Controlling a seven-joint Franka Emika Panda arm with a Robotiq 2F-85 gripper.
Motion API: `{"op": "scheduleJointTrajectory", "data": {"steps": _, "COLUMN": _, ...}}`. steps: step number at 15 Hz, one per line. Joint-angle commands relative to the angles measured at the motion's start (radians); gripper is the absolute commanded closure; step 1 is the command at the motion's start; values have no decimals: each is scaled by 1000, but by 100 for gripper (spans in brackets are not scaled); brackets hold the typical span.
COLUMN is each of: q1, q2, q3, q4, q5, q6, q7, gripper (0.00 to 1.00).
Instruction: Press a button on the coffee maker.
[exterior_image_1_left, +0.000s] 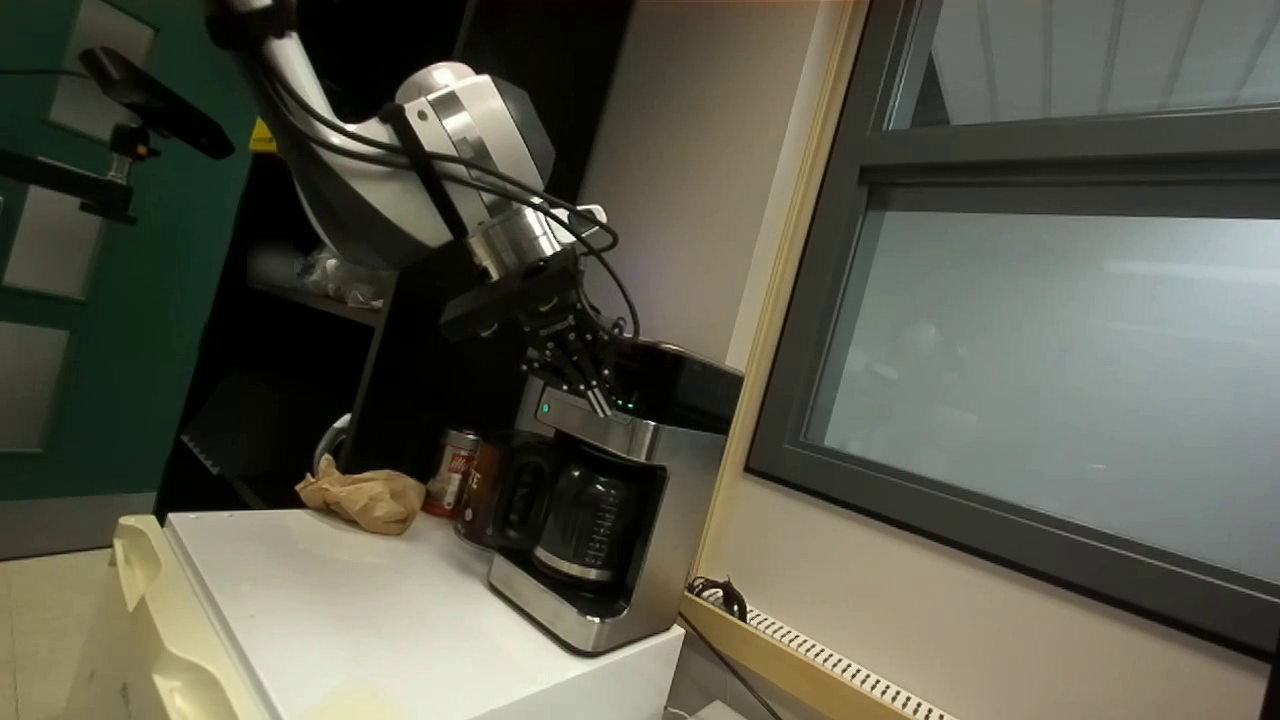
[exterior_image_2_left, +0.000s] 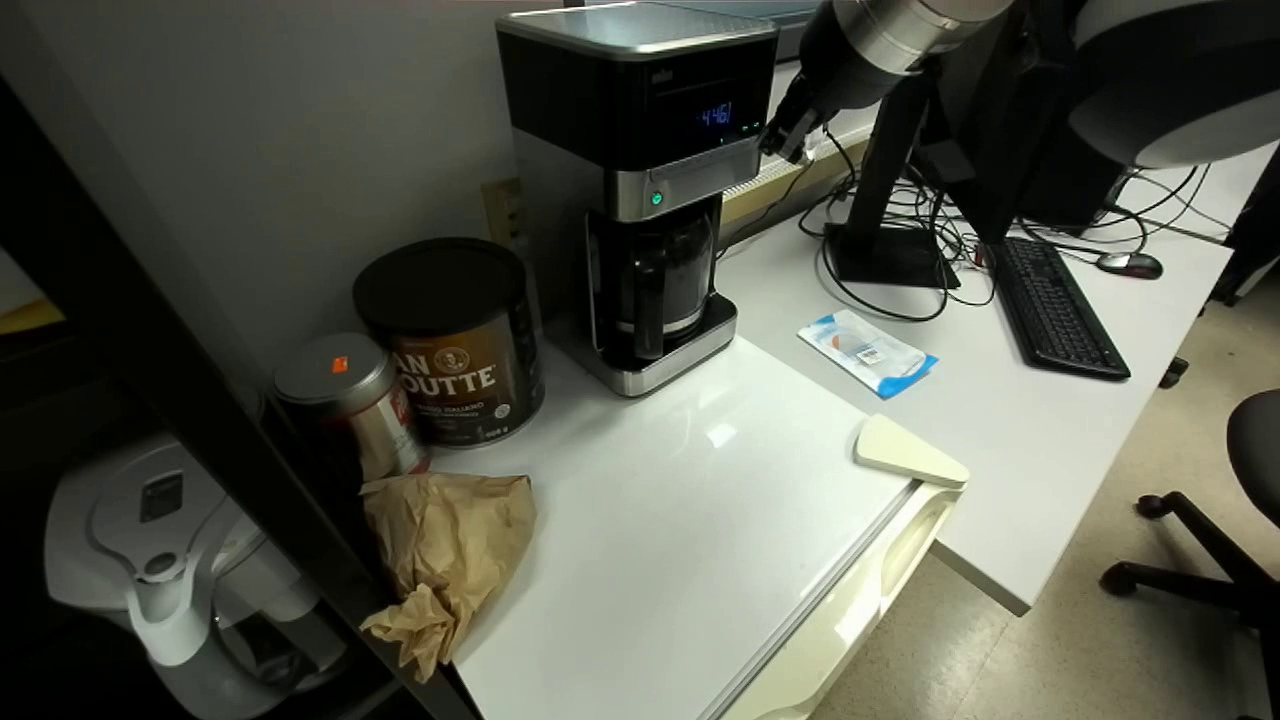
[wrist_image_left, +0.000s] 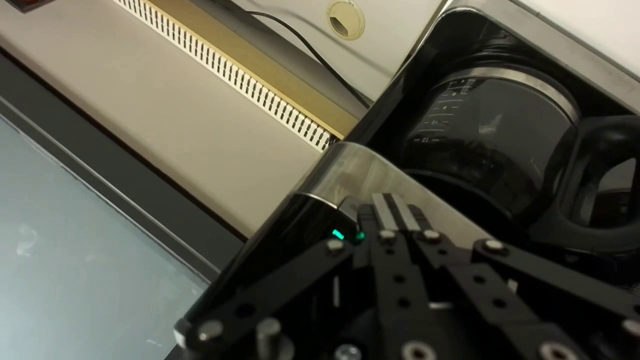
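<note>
The black and silver coffee maker (exterior_image_1_left: 690, 500) stands on the white cabinet top by the wall. It also shows in an exterior view (exterior_image_2_left: 560, 100) and in the wrist view (wrist_image_left: 345, 165). Its dark glass carafe (exterior_image_2_left: 690, 270) sits inside. A round green-lit button (exterior_image_2_left: 656, 198) is on the silver front band, and small green lights (exterior_image_2_left: 750, 127) are on the black panel above. My gripper (wrist_image_left: 396, 210) is shut and empty, its tips over the silver band beside the green lights (wrist_image_left: 338, 234). In both exterior views the gripper (exterior_image_1_left: 598, 402) (exterior_image_2_left: 782, 145) is at the panel's end. I cannot tell if it touches.
A large brown can (exterior_image_2_left: 460, 390), a small can (exterior_image_2_left: 350, 410) and a crumpled paper bag (exterior_image_2_left: 450, 560) stand beside the coffee maker. A window frame (exterior_image_1_left: 850, 300) and wall are close behind the arm. A desk with a monitor stand (exterior_image_2_left: 880, 255), cables and keyboard (exterior_image_2_left: 1060, 310) adjoins.
</note>
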Motion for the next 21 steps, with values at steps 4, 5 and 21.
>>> {"op": "scheduleJointTrajectory", "data": {"steps": 4, "q1": 9, "q2": 87, "q3": -12, "q4": 114, "q5": -7, "q6": 9, "q7": 40, "gripper": 99}}
{"op": "scheduleJointTrajectory", "data": {"steps": 5, "q1": 8, "q2": 93, "q3": -11, "q4": 122, "q5": -5, "q6": 8, "q7": 42, "gripper": 99}}
{"op": "scheduleJointTrajectory", "data": {"steps": 21, "q1": -25, "q2": -72, "q3": 2, "q4": -95, "q5": -13, "q6": 118, "q7": 38, "gripper": 99}}
